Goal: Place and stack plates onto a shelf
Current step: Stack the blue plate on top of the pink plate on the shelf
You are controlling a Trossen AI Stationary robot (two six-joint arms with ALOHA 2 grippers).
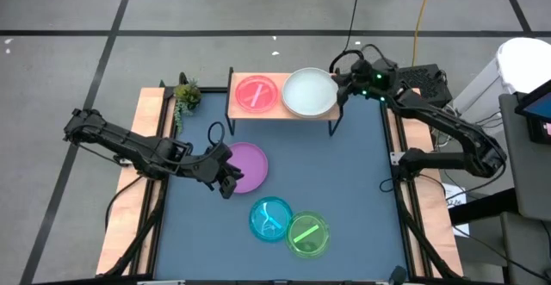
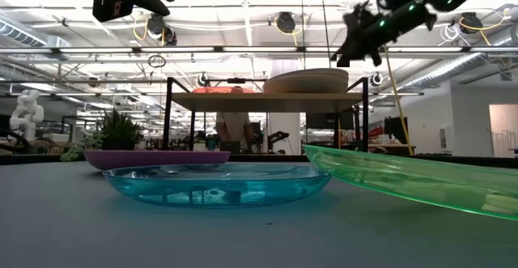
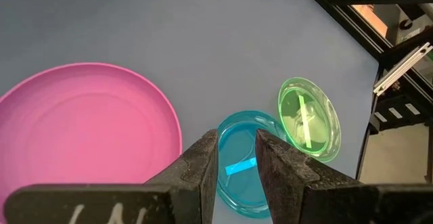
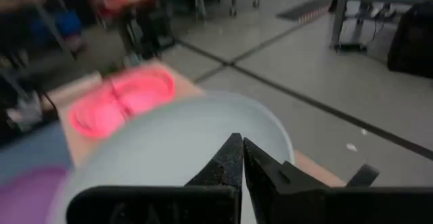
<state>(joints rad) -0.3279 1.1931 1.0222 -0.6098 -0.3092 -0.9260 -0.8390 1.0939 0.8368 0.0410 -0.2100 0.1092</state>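
Observation:
The shelf (image 1: 280, 114) stands at the table's far edge. On it lie a pink translucent plate (image 1: 256, 93) at the left and a white plate (image 1: 309, 92) at the right. My right gripper (image 1: 343, 85) is shut and hovers just above the white plate's right rim (image 4: 270, 132); in the low view it looks clear of it. A purple plate (image 1: 250, 166) lies on the table mid-left. My left gripper (image 1: 225, 180) hangs open above its near-left edge, with nothing between the fingers. A blue plate (image 1: 271, 219) and a green plate (image 1: 307, 234) lie near the front, the green one overlapping the blue.
A small potted plant (image 1: 186, 96) stands left of the shelf. Wooden side rails (image 1: 148, 139) run along the table's left and right. A person (image 2: 236, 126) shows in the room behind the shelf. Bare blue table top (image 1: 344, 182) lies right of the purple plate.

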